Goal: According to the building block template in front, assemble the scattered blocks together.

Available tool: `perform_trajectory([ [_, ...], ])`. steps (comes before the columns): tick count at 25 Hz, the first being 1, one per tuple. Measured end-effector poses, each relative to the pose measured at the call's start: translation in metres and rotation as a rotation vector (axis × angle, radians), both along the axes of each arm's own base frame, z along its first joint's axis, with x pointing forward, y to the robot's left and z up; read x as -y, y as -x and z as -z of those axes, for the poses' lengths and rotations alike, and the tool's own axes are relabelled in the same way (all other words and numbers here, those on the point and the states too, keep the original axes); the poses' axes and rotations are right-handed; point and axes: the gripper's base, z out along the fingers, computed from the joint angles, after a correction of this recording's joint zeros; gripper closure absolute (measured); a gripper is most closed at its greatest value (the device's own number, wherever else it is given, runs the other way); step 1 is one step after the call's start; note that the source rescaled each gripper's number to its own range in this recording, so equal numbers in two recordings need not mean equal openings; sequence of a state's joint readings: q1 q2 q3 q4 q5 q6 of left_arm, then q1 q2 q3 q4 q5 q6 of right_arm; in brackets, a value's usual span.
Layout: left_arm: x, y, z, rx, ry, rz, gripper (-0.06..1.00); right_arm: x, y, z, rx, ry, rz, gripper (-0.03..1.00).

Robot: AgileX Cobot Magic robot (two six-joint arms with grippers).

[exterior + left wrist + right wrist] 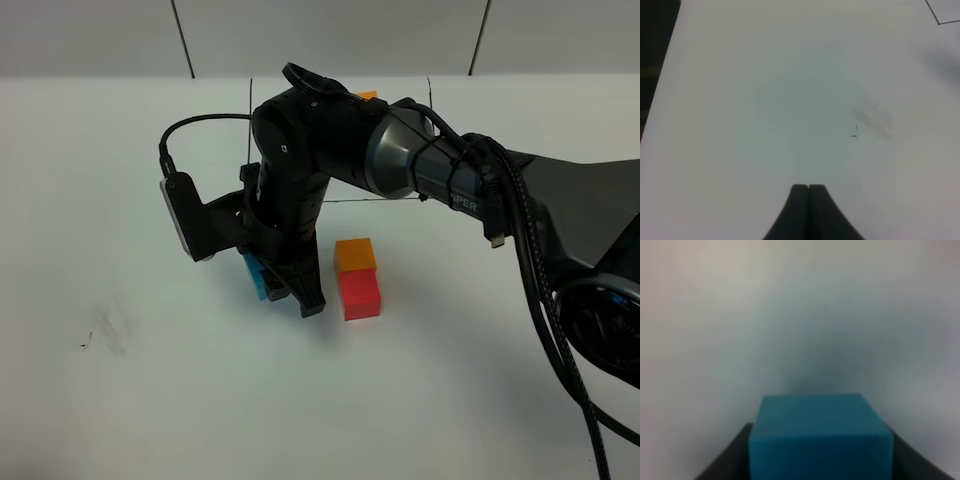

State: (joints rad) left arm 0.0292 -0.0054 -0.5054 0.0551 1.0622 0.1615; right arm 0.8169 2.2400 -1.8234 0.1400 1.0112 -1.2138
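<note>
Right gripper (284,286) is reaching across toward the left part of the desk (140,400) and is grasping the blue cube (256,277). The right wrist view is showing that cube (820,437) sitting square between the two dark jaws. They are pinching opposite side faces, likely so it is not twisting on the way. The cube is hanging low; touching the desk or just above it, cannot tell.

Orange cube (354,254) and red cube (360,294) are lying face to face, touching. Orange is on the far side and red is nearer the camera. The pair is sitting just to the right of the gripper, apart from the blue cube.

The template (368,95) is lying at the far side inside a black drawn rectangle (350,201). The arm is blocking most of it and only an orange bit is showing, so its layout is not readable here.

Judging from this, two of three are already joined and blue is the last piece, going in beside the pair to make the L. The risk is a jaw nudging the pair apart while setting down.

Left gripper (809,192) is hovering over bare desk with jaws clenched on nothing, probably parked out of the way.
</note>
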Motion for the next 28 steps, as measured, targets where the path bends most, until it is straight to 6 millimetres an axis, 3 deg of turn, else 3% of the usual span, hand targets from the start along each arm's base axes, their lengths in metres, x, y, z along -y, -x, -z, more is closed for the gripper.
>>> perform_trajectory([
  [28,0.000,0.000,0.000,0.000,0.000,0.000,0.94,0.000,0.002,0.012,-0.042,0.039,-0.005,0.53],
])
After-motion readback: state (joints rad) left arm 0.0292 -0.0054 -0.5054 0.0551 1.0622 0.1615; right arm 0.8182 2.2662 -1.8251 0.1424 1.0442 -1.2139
